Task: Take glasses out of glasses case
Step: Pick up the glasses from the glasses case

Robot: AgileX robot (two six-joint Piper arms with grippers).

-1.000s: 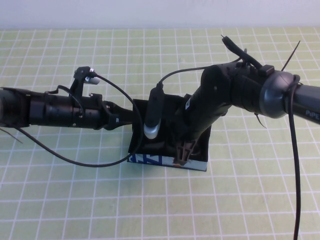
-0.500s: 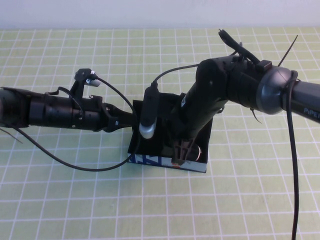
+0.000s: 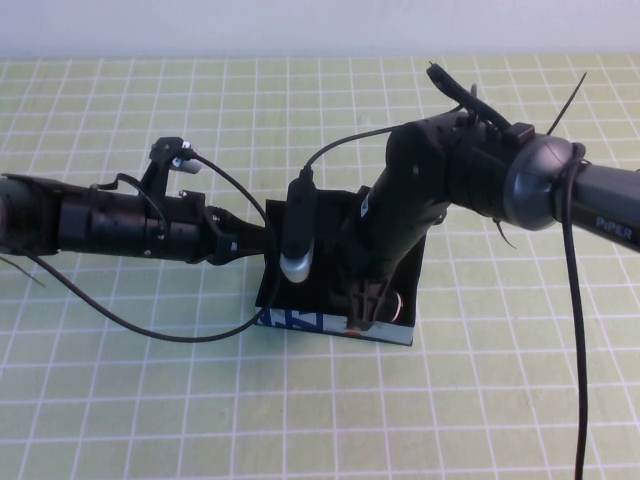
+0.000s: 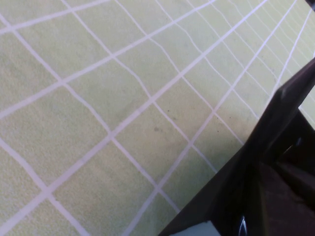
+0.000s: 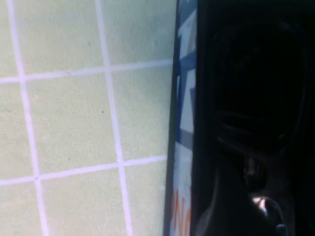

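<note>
A black glasses case (image 3: 300,300) with a blue and white front wall stands open at the table's middle. My right gripper (image 3: 365,308) reaches down into it near the front wall. A small brownish curved part (image 3: 397,305), probably the glasses, shows just right of that gripper. In the right wrist view the case's printed wall (image 5: 183,123) borders a dark inside where dim rounded shapes (image 5: 256,172) lie. My left gripper (image 3: 258,240) is at the case's left wall. The left wrist view shows that black wall (image 4: 275,123) close up.
The table is covered by a green mat with a white grid (image 3: 150,400). Black cables (image 3: 150,325) loop from both arms over the mat, one beside the case's left side. A white wall (image 3: 300,25) runs along the back.
My right arm has shifted a little to the left above the case while its gripper stays inside. The brownish curved part has come into view beside it. The left arm has not moved.
</note>
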